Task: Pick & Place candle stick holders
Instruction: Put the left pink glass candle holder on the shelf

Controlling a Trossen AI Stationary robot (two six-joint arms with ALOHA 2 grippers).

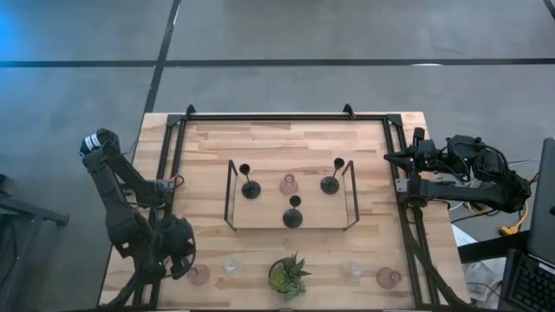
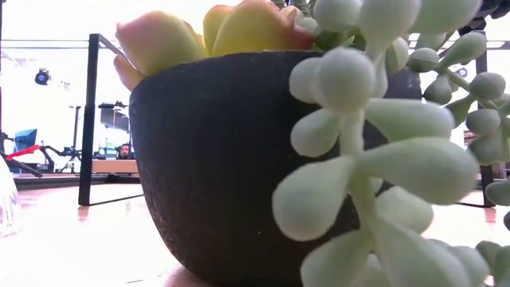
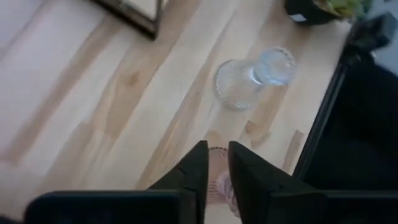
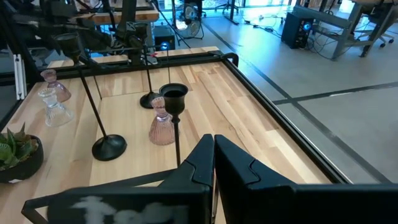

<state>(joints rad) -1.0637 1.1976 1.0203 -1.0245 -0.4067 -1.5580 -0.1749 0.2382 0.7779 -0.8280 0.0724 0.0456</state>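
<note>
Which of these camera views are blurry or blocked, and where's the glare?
Low view: the potted plant fills the frame, its near leaves out of focus, with the bright room behind washed out. Left wrist view: soft throughout, the clear glass holder smeared. High view: blue glare in the upper left corner. Right wrist view: sharp on the tray's black holder.

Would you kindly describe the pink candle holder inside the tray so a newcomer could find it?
Find the wire-framed wooden tray mid-table. Among its four holders, the pink glass holder stands centrally toward the back. Its neighbours are black holders with thin stems; it alone is squat and pink.
</note>
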